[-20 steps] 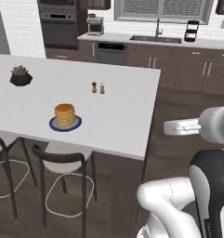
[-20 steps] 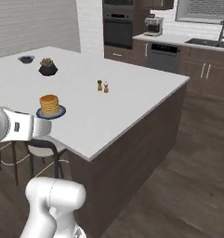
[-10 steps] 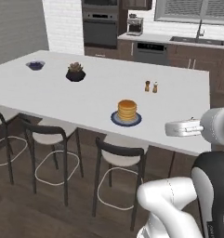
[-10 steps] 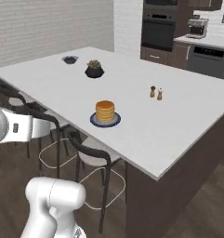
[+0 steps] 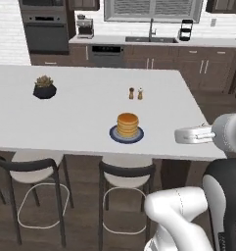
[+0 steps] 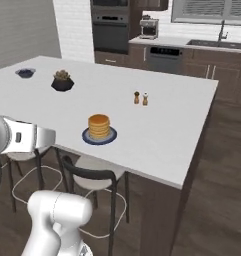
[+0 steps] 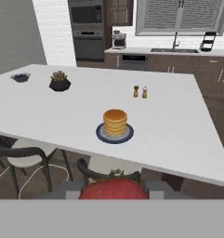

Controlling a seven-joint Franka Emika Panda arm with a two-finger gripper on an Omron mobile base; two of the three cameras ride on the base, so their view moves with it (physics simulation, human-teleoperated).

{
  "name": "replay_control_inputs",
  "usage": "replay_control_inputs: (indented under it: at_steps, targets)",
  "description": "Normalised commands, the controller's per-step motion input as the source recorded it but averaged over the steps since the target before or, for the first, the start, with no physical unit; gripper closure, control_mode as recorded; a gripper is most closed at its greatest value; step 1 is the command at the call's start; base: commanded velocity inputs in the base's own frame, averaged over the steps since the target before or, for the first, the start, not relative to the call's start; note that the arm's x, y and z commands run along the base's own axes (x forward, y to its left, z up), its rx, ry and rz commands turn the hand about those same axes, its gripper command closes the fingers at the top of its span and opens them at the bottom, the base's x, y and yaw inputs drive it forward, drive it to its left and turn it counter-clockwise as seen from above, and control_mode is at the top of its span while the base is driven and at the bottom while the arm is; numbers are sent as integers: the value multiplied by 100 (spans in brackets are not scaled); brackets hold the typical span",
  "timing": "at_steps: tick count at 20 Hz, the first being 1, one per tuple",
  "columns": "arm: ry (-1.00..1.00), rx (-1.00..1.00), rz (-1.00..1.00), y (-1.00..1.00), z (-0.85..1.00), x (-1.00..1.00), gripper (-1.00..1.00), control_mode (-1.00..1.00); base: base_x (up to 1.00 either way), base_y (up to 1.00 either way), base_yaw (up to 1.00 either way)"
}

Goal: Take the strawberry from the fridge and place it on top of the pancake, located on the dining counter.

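Base now nearer the dining counter (image 5: 90, 98), arm level, fingers (image 7: 114, 188) grasping strawberry (image 7: 114, 189).

- The white arm rises from the lower right of the left base view, its glossy lower link bulging low in the frame and a dark joint band above it.
- The forearm ends in a grey rounded wrist, from which the hand points level toward the left of that view.
- The gripper (image 5: 180, 135) is held in the air at about bench-top height, just off the near edge.
- In the right base view the same gripper (image 6: 51, 136) reaches rightward from the lower left, level, not tilted down.
- In the hand view the jaws stand partly apart, clamped on the strawberry (image 7: 114, 189) between them.
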Motion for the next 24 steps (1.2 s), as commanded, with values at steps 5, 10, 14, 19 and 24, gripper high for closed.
replay_control_inputs:
  at_steps: [5, 10, 14, 19, 24]
  targets:
    - [0, 0, 0, 0, 0, 0, 100, 100, 53, 34, -31]
    - [0, 0, 0, 0, 0, 0, 100, 100, 1, 97, -1]
    - [0, 0, 0, 0, 0, 0, 100, 100, 54, 22, -3]
    - [0, 0, 0, 0, 0, 0, 100, 100, 72, 0, -4]
    - [3, 0, -2, 0, 0, 15, 100, -100, 59, 0, -7]
